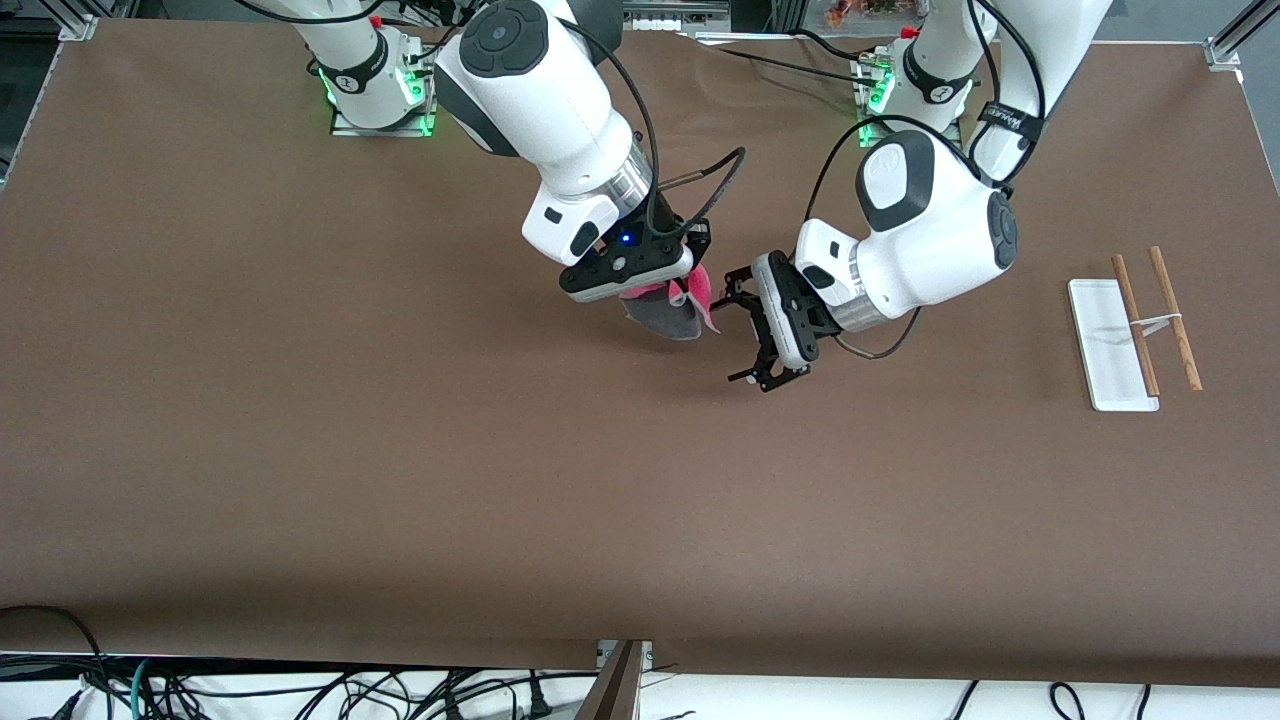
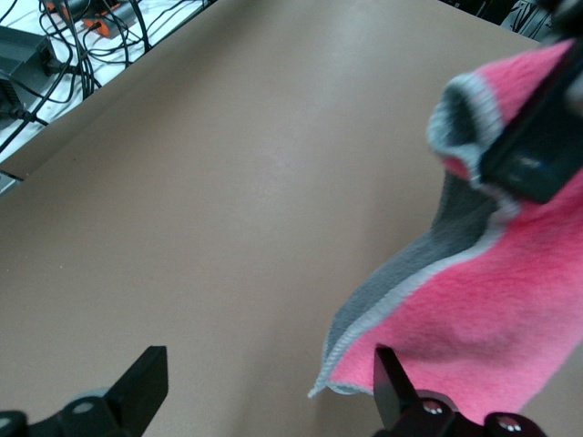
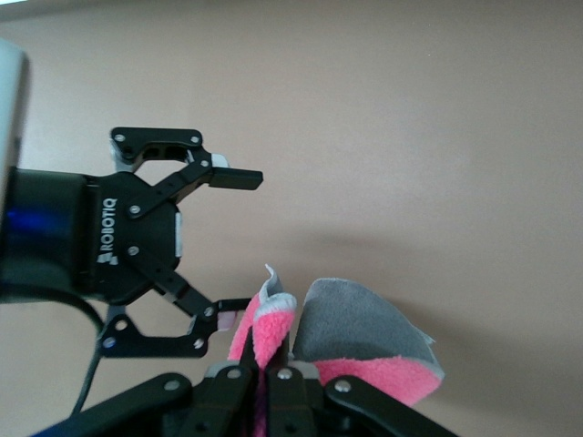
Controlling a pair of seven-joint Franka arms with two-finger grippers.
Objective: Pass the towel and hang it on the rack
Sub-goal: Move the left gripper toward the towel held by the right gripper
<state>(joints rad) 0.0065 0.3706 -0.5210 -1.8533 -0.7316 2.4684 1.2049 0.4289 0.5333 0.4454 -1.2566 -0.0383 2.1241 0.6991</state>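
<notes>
Overhead, one towel (image 1: 672,306) hangs pinched in the right gripper (image 1: 668,285). Beside it, the left gripper (image 1: 738,327) gapes spread. One rack (image 1: 1136,330) stands well apart on the table (image 1: 300,420).

A big brown worktop (image 1: 300,450) fills most of the view. Black cables (image 1: 300,690) lie in a tangle on the white floor (image 1: 800,700) along the edge of the worktop nearest the front camera. A silver metal frame piece (image 1: 1230,40) sits at one corner by the left arm's end.
</notes>
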